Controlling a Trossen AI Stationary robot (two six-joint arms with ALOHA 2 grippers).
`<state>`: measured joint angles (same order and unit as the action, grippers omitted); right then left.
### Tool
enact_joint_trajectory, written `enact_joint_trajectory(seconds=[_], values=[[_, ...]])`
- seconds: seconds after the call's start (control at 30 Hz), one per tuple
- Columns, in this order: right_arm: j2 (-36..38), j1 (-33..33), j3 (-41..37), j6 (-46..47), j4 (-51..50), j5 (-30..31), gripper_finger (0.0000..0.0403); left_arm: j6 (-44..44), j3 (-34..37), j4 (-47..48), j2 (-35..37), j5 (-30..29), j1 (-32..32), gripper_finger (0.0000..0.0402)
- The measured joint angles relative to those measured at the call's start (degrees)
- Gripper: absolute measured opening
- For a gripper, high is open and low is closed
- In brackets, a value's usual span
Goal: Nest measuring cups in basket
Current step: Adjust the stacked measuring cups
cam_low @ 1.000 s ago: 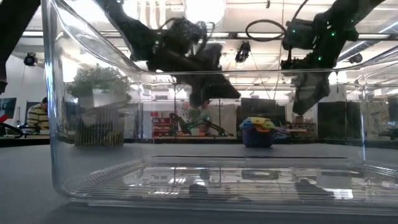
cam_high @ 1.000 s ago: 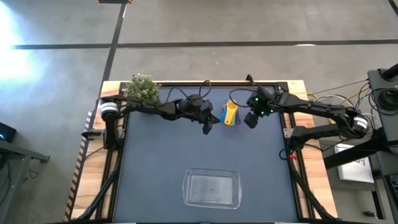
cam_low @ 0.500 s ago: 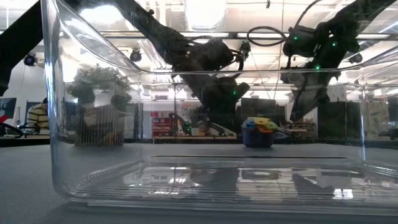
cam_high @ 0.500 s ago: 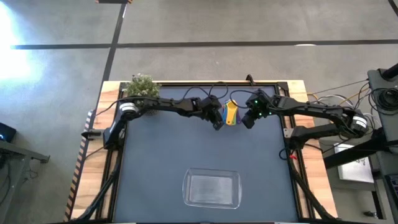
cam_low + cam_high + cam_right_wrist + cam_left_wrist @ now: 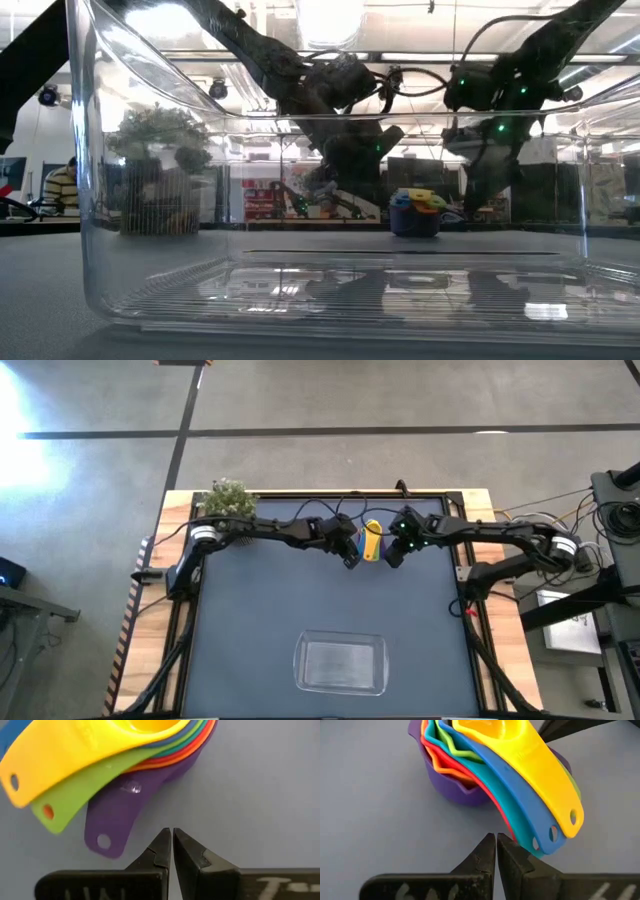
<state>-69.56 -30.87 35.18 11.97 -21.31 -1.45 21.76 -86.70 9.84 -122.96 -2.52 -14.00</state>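
The stack of coloured plastic measuring cups [image 5: 371, 542], already nested with purple outermost and yellow on top and their flat handles fanned out, sits at the far middle of the dark table [image 5: 250, 620], well apart from the clear rectangular plastic basket [image 5: 339, 664] near the front edge. The left gripper [image 5: 349, 558] and the right gripper [image 5: 391, 555] flank the stack closely, each with fingers pressed together on nothing, so I judge this the approach before a pick. The next move calls for spreading one pincer and closing it on the handles or the purple rim, then carrying the stack across the bare table between; the small potted green plant [image 5: 228, 497] at the far left corner stands clear of that path.
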Motion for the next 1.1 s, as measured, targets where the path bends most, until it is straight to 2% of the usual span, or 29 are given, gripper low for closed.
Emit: enact_joint_trajectory(seconds=[0.3, 0.7, 1.1], values=[[-3.0, 0.5, 0.1, 2.8, 3.5, -2.0, 0.0009, 0.3, 0.0, -1.3, 0.0, 0.0, 0.2, 0.0], [-3.2, 3.3, 0.3, 6.4, 7.3, -3.5, 0.0009, 1.1, 0.1, -3.2, 0.0, 0.0, 1.1, 0.0], [-3.9, 5.0, 5.0, 6.5, 6.3, -3.5, 0.0009, 1.3, 0.1, -4.3, 0.0, 0.1, 1.9, 0.0]])
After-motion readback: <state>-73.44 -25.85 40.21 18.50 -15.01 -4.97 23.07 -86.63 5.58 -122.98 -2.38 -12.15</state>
